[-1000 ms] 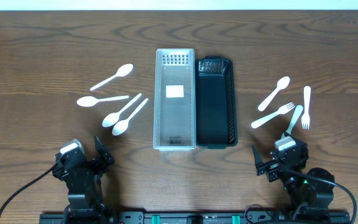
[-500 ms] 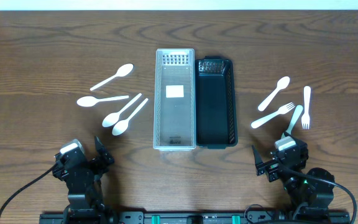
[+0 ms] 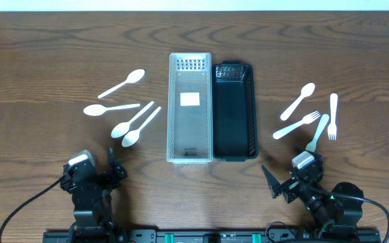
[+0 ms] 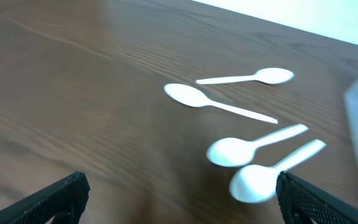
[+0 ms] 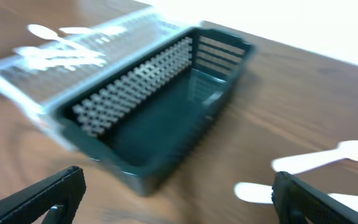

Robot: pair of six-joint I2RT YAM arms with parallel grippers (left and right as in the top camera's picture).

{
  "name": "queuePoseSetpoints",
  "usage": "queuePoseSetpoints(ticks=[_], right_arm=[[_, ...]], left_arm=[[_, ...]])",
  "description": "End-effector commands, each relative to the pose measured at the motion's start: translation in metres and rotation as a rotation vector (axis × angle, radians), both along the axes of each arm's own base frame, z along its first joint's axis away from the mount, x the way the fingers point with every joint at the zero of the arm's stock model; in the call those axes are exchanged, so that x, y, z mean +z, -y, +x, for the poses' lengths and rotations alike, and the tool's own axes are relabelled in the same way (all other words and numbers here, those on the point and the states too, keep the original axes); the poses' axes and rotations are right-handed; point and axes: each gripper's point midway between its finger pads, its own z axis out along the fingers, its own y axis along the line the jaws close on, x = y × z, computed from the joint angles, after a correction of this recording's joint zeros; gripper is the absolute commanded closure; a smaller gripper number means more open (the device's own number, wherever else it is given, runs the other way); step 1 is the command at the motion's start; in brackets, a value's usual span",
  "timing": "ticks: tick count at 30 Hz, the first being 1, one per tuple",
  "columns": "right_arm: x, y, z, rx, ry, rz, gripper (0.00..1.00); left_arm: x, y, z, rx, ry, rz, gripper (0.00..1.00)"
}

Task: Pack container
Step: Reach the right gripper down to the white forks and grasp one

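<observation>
1. table (image 3: 46, 54): dark wood grain; bears every item below.

2. left gripper (image 4: 179, 202): near front edge of the table, left of the containers. Jaws spread wide, with only bare wood between them. Well apart from all cutlery.

3. Left group: four white plastic spoons, lying flat, left of the containers.
- top spoon (image 3: 122, 85): diagonal, bowl at upper right, apart from the others.
- level spoon (image 3: 110, 108): nearly horizontal, bowl at its left end, handle tip near the paired spoons.
- inner paired spoon (image 3: 132, 120) and outer paired spoon (image 3: 140, 128): parallel diagonals, just beside each other, bowls at lower left. The outer one's handle ends near the clear container's left wall.

4. clear container (image 3: 189, 135): long transparent plastic bin at table centre, long axis running away from the arms. It has slots at the far end and a white label (image 3: 190, 99) in its upper half.

5. black basket (image 3: 235, 115): about the same length, with slatted walls. Its left wall touches the clear container's right wall.

6. Right group: white plastic cutlery, right of the basket.
- right spoon (image 3: 298, 101): diagonal, bowl at upper right.
- slanted fork (image 3: 296, 125): tines at upper right, just below the right spoon.
- short utensil (image 3: 318, 131): diagonal, its lower end reaching the right arm's housing from above. Fork or spoon cannot be told.
- upright fork (image 3: 333, 116): farthest right, tines pointing toward the arms.

7. right gripper (image 5: 176, 196): near front edge, right of the basket. Jaws spread wide over bare wood. Its blurred wrist view faces the black basket's near corner.
</observation>
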Motion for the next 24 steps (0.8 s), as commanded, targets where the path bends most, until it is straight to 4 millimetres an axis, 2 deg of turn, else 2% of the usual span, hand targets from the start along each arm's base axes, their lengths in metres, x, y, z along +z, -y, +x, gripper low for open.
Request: queuePoseSetpoints(ticks=[1, 4, 6, 11, 15, 20, 24], right_arm=[[0.004, -0.019, -0.013, 0.084, -0.084, 0.158, 0.01], [0.011, -0.018, -0.011, 0.074, -0.076, 0.175, 0.01], [0.023, -0.015, -0.009, 0.049, -0.051, 0.173, 0.01], [0.05, 0.004, 0.001, -0.084, -0.086, 0.148, 0.01], [0.062, 0.013, 0.012, -0.15, -0.224, 0.124, 0.01], [0.078, 0.031, 0.049, -0.254, -0.401, 0.052, 0.01], [0.095, 0.038, 0.086, -0.275, -0.516, -0.003, 0.01]], left_arm=[[-0.008, 0.024, 0.006, -0.123, -0.005, -0.074, 0.02], [-0.005, 0.045, 0.008, -0.237, 0.005, -0.122, 0.02], [0.003, 0.052, 0.008, -0.277, 0.015, -0.138, 0.02], [0.033, 0.052, 0.01, -0.276, 0.022, -0.135, 0.02], [0.044, 0.052, 0.017, -0.27, -0.069, -0.148, 0.02], [0.061, 0.052, 0.042, -0.258, -0.212, -0.166, 0.02], [0.087, 0.051, 0.071, -0.262, -0.307, -0.143, 0.02]])
